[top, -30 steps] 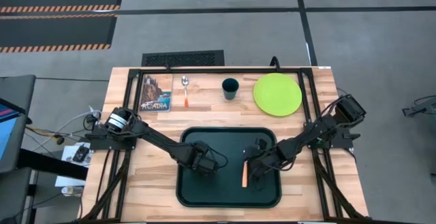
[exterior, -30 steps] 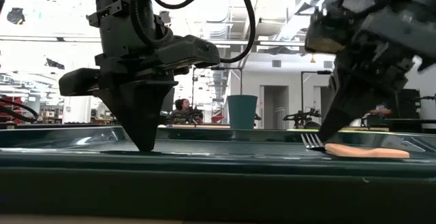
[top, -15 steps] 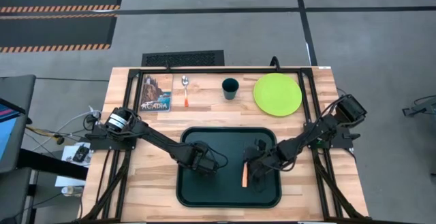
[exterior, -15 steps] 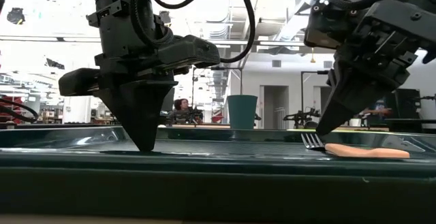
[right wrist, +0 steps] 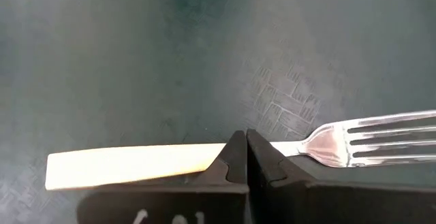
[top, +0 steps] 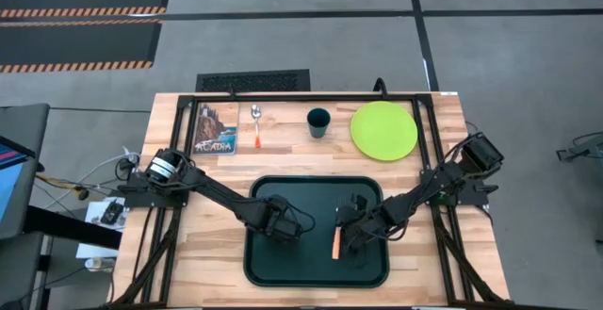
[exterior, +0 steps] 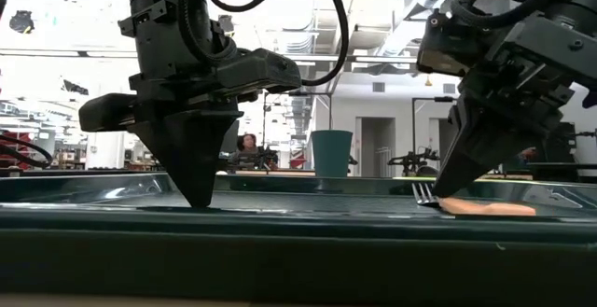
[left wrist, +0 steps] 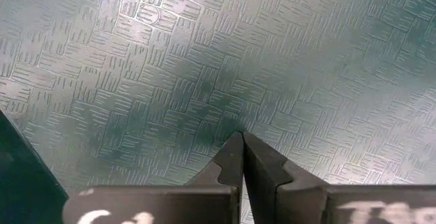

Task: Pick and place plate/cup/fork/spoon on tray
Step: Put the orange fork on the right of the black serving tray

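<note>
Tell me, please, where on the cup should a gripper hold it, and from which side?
Grip the cup by its rim from above, probably with one finger inside and one outside the wall. It stands upright with its mouth open, apart from the spoon and the plate, so both sides are free.

Booklet (top: 216, 129) cover reads "ACADIA", small & blurry, not sure

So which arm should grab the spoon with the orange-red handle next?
Probably left: the slim spoon with rounded silver bowl lies on the table's left part, and the left gripper sits shut and empty on the dark green tray, nearer than the right gripper.
</note>
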Robot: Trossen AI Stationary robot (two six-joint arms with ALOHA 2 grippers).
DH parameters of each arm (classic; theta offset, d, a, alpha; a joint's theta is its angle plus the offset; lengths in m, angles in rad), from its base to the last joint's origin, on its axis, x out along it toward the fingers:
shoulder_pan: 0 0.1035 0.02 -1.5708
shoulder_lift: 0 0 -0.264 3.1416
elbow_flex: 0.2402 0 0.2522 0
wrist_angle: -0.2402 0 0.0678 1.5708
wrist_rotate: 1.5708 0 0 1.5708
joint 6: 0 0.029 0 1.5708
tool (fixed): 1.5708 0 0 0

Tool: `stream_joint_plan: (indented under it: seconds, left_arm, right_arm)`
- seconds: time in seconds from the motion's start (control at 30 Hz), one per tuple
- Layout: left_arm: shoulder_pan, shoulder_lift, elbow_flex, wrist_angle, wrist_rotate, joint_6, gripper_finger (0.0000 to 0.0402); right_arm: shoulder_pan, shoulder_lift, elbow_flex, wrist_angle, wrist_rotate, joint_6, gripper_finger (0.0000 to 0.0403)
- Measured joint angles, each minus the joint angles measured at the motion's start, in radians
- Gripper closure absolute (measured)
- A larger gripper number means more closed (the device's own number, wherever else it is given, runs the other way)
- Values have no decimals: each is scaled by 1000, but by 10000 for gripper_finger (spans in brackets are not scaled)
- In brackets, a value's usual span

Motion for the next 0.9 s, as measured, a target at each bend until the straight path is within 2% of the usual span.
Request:
stream_joint_plan:
  seconds: [0.9]
  left_arm:
    - [-3, 0, 0, 2, -9, 5, 402]
  right_arm:
    - [61, -4, 1, -139, -4, 6, 394]
